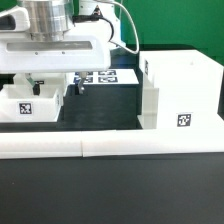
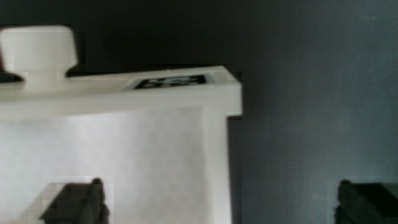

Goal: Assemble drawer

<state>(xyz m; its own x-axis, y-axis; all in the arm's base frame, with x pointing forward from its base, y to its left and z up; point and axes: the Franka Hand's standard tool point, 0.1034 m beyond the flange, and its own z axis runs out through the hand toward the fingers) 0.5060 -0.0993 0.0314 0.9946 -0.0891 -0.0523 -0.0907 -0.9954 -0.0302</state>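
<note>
Wrist view: gripper (image 2: 221, 203) spread wide (nothing held); knobbed tray (image 2: 125, 135) lies beneath, off-centre toward one finger.

Wide exterior view; wrist view close above the same tray (image 1: 28, 105) (image 2: 125, 135)

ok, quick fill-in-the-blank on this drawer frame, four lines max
1. The gripper is ___, its fingers set wide apart.
2. The box shell stands at the exterior view's ___.
3. The knob on the tray is coloured ___.
4. In the exterior view, the marker board lies ___ the tray and the box shell.

Missing words: open; right; white; between.
</note>
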